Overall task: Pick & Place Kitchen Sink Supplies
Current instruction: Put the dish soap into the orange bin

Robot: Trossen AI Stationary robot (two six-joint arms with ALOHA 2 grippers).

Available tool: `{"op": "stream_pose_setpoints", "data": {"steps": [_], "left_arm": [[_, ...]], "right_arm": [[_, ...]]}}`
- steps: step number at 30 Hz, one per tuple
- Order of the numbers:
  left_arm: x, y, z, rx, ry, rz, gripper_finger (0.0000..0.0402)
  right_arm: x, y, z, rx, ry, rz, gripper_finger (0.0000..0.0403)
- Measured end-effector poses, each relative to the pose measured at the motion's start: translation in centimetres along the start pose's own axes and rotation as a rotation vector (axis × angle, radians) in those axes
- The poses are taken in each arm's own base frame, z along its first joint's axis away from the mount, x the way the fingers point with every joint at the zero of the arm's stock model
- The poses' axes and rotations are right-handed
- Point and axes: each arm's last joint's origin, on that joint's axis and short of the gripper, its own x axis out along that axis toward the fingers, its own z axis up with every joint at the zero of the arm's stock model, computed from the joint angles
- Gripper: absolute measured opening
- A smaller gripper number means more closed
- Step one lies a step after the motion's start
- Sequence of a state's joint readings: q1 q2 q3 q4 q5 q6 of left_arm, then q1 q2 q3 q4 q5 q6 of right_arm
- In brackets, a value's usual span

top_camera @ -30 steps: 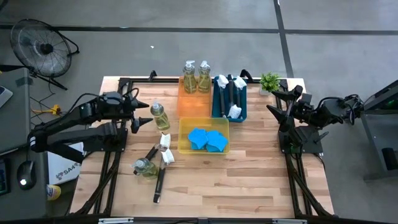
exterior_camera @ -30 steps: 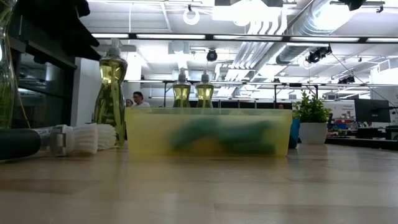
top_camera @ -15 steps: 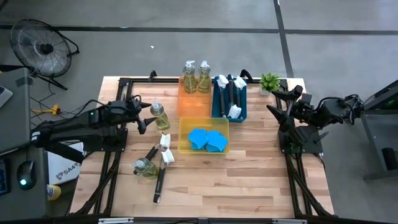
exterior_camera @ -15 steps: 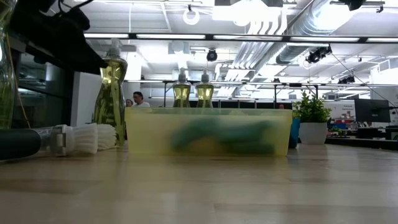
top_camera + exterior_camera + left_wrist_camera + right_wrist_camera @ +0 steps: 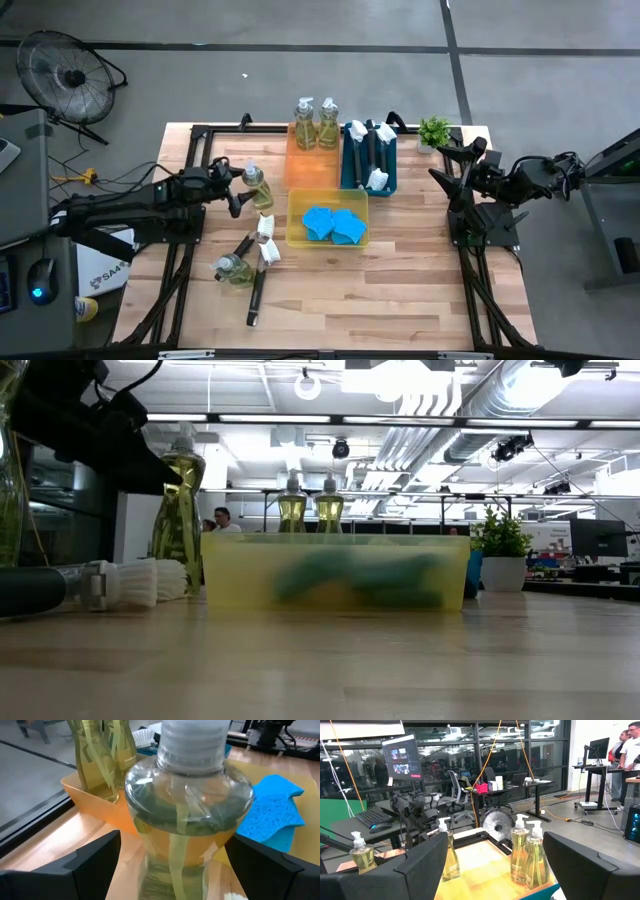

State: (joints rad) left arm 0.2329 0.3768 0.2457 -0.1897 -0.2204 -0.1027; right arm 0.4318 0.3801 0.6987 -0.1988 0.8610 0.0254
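The wooden desk (image 5: 400, 280) is seen from above with both arms at its sides. The left gripper (image 5: 237, 190) is held at the standing soap bottle (image 5: 257, 187) near the desk's left part; its fingers (image 5: 90, 865) are spread wide, one on each side of the bottle's body, and no contact with it can be made out. The right gripper (image 5: 452, 165) is held off the desk's right edge near the small potted plant (image 5: 434, 131), fingers (image 5: 420, 870) spread and nothing between them. At the back of the desk, two more soap bottles (image 5: 315, 122) are stood in the orange tray (image 5: 310, 170), and beside it dish brushes (image 5: 371, 152) are laid in the teal tray (image 5: 347, 165). Just in front of these, blue sponges (image 5: 333, 224) are lying in the yellow tray (image 5: 295, 215). Nearer the front left, a fourth bottle (image 5: 231, 268) is standing upright, touched by two loose brushes (image 5: 258, 280) whose white heads point toward the bottle at the left gripper
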Motion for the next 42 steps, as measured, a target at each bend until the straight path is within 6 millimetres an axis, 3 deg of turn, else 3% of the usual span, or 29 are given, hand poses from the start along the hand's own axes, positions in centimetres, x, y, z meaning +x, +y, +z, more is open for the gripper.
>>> {"op": "stream_pose_setpoints", "data": {"steps": [31,42], "left_arm": [[0.9,-0.3,1.2,0.009,-0.142,-0.005,0.0349],[0.9,-0.3,1.2,0.010,-0.140,-0.010,0.0279]], "right_arm": [[0.0,0.0,0.0,0.000,0.000,0.000,0.0321],[0.0,0.0,0.0,0.000,0.000,0.000,0.0321]]}}
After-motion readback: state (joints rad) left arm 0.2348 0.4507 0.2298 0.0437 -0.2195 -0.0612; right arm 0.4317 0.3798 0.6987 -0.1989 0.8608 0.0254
